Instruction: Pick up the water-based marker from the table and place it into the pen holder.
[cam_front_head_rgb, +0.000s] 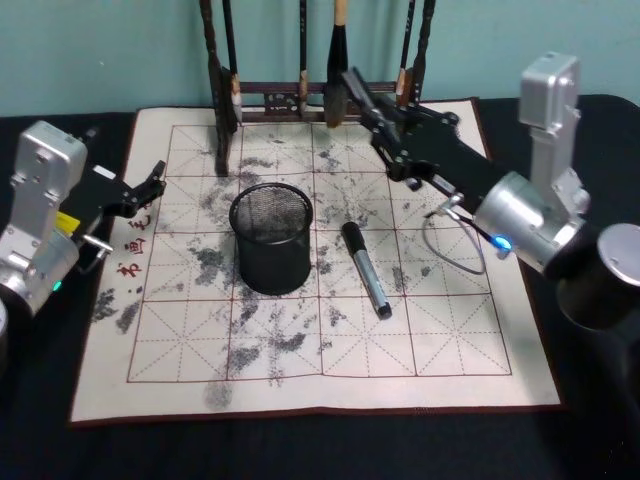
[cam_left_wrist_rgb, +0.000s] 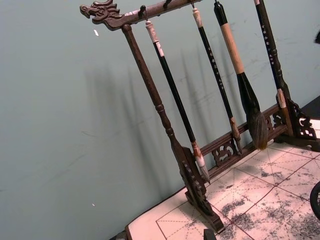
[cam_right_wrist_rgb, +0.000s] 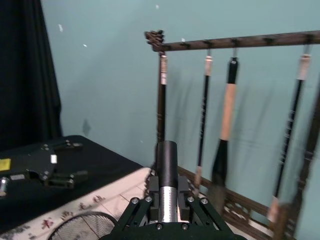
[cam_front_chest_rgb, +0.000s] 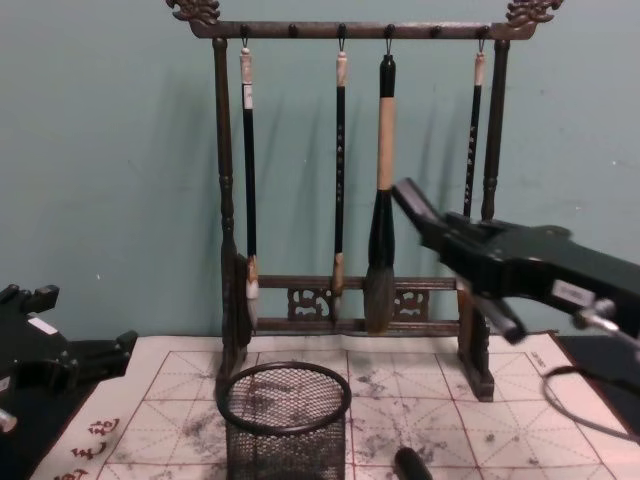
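Under way — marker (cam_front_head_rgb: 365, 270) lay right of the pen holder (cam_front_head_rgb: 271, 238); right gripper (cam_front_head_rgb: 352, 80) far back, holding a second marker; left gripper (cam_front_head_rgb: 153, 183) parked open.

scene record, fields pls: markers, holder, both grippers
loose marker: lying on the mat, right of the pen holder, apart from it
pen holder: upright, no marker inside
right gripper: raised before the brush rack, shut on a second marker
left gripper: open, idle at the mat's left edge
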